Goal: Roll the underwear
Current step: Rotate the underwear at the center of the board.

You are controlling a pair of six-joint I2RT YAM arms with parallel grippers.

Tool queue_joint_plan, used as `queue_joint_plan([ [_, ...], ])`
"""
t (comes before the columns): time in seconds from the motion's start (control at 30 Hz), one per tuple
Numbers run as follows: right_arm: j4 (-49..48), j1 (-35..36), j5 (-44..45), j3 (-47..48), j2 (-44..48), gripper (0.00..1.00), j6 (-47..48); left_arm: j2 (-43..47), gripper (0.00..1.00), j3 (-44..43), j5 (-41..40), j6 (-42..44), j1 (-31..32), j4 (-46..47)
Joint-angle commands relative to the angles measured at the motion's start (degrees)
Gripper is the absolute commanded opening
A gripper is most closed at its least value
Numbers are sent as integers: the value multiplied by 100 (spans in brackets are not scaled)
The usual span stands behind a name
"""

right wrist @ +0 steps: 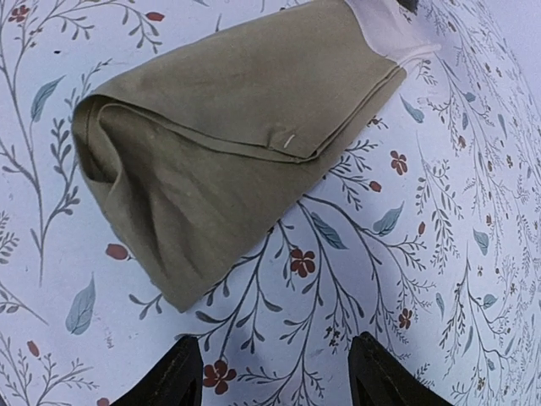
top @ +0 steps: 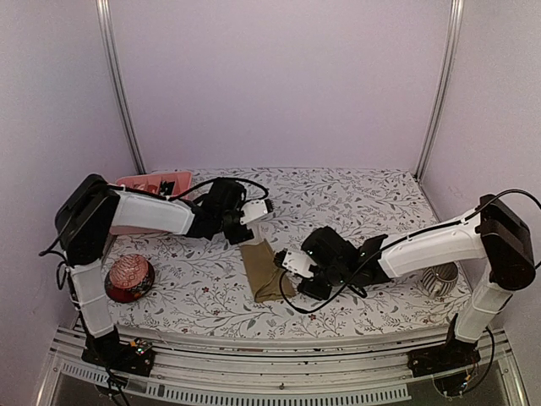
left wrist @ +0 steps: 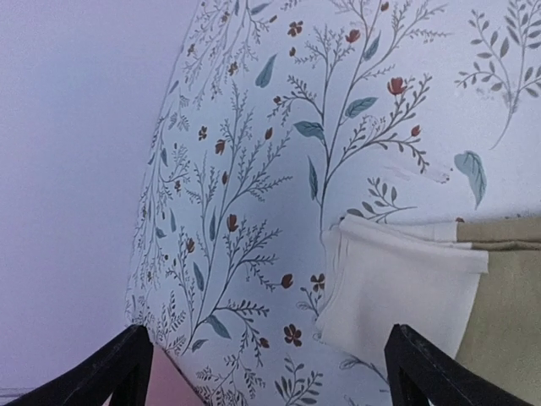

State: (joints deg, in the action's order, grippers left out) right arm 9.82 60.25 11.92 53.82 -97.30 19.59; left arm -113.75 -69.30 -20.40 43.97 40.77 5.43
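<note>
The tan-beige underwear [top: 266, 271] lies folded into a narrow strip on the floral tablecloth, its pale band at the far end. My left gripper [top: 259, 211] hovers just beyond that band, open and holding nothing. In the left wrist view the pale band [left wrist: 406, 288] sits ahead of the gripper [left wrist: 270, 372], towards its right finger. My right gripper [top: 292, 262] stands open at the strip's near right side. The right wrist view shows the folded tan cloth [right wrist: 228, 144] ahead of the empty gripper [right wrist: 275, 376], apart from both fingers.
A pink tray [top: 152, 182] sits at the back left behind the left arm. A red-brown bowl [top: 128, 277] stands at the front left. A ribbed metal cup [top: 439, 279] stands at the right near the right arm's base.
</note>
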Motion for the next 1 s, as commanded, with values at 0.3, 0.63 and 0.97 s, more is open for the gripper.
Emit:
queue_joint_plan([
  [0.3, -270, 339, 359, 502, -1081, 58, 113, 2386, 99, 2480, 1301, -289, 33, 334],
  [0.63, -577, 817, 10, 500, -989, 57, 315, 3668, 99, 3930, 3369, 873, 254, 242],
  [0.97, -1141, 813, -153, -159, -215, 47, 393, 3563, 96, 4405, 2565, 872, 1326, 936],
])
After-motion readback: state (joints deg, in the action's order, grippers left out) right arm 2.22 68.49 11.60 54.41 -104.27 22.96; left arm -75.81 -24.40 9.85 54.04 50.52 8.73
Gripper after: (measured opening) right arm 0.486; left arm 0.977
